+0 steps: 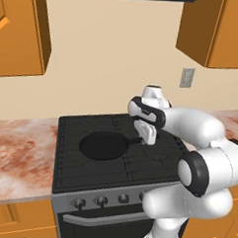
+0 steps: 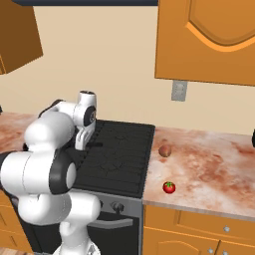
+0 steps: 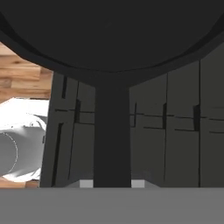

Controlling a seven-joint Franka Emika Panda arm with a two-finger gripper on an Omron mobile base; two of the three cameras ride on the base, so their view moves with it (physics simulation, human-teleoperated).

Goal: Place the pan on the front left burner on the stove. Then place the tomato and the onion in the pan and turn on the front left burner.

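Note:
The black pan [image 1: 104, 145] is level over the left half of the stove [image 1: 153, 160]; whether it rests on the grate I cannot tell. My gripper [image 1: 149, 135] is shut on the pan's long handle [image 3: 113, 131], which runs up to the pan's body [image 3: 109, 35] in the hand view. The front left burner [image 1: 88, 171] lies just in front of the pan. On the counter right of the stove [image 2: 119, 154] lie the brownish onion [image 2: 165, 150] and, nearer the front edge, the red tomato [image 2: 169, 187]. From the right base view my gripper [image 2: 82, 142] hangs over the cooktop.
Round knobs [image 1: 79, 203] line the stove's steel front panel above the oven door handle [image 1: 101, 220]. Marbled counter [image 1: 20, 155] runs on both sides. Wooden wall cabinets [image 2: 209, 40] hang above, and a wall outlet [image 2: 179, 90] sits behind the counter.

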